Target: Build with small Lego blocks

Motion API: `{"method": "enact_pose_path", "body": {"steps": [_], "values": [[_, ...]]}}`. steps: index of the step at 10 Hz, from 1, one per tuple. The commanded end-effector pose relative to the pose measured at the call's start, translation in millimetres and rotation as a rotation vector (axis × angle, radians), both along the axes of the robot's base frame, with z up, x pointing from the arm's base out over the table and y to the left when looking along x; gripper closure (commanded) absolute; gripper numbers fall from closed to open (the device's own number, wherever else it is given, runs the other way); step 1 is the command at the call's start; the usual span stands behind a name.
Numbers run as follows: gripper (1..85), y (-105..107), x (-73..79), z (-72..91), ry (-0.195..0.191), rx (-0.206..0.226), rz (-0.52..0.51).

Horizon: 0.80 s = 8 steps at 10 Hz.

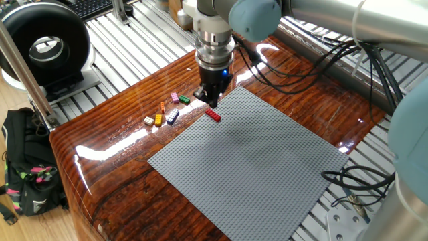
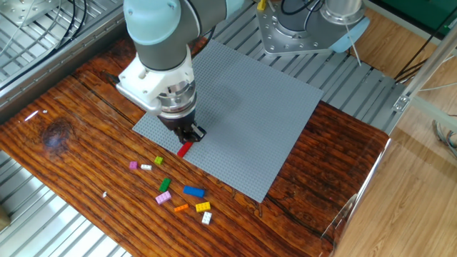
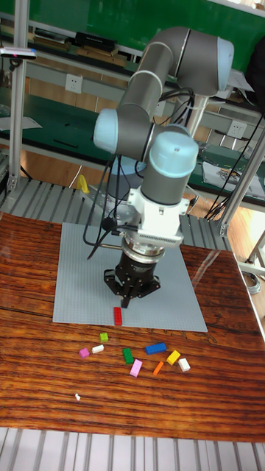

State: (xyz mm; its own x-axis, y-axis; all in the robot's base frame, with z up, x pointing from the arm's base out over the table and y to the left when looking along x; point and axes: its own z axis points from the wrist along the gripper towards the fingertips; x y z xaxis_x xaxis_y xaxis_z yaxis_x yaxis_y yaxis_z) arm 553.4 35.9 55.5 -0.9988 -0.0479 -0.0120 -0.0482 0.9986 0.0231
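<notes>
A red small Lego block lies on the grey baseplate close to its edge, free of any grip. My gripper hangs just above and beside it, nearly shut, with nothing between its fingers. Several more small Lego blocks lie loose on the wooden table beside the plate, among them a blue one, a yellow one, a green one and a pink one.
A black round device stands off the table's far corner, and a black backpack sits on the floor. Cables trail by the plate's right corner. The arm's mount stands behind the plate.
</notes>
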Motion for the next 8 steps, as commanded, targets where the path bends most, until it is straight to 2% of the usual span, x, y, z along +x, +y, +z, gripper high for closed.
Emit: {"method": "enact_pose_path", "body": {"steps": [1,3,4,5,7,8], "values": [[84.0,15.1,36.9,22.3,-0.064,0.009,0.007],[84.0,19.9,61.2,25.8,-0.076,0.004,0.014],[84.0,19.1,71.2,22.3,-0.076,-0.001,0.034],[84.0,16.1,78.1,13.5,-0.075,-0.01,0.058],[82.7,18.3,94.5,-8.6,-0.092,0.001,0.072],[82.0,17.3,97.6,-16.3,-0.094,-0.005,0.085]]}}
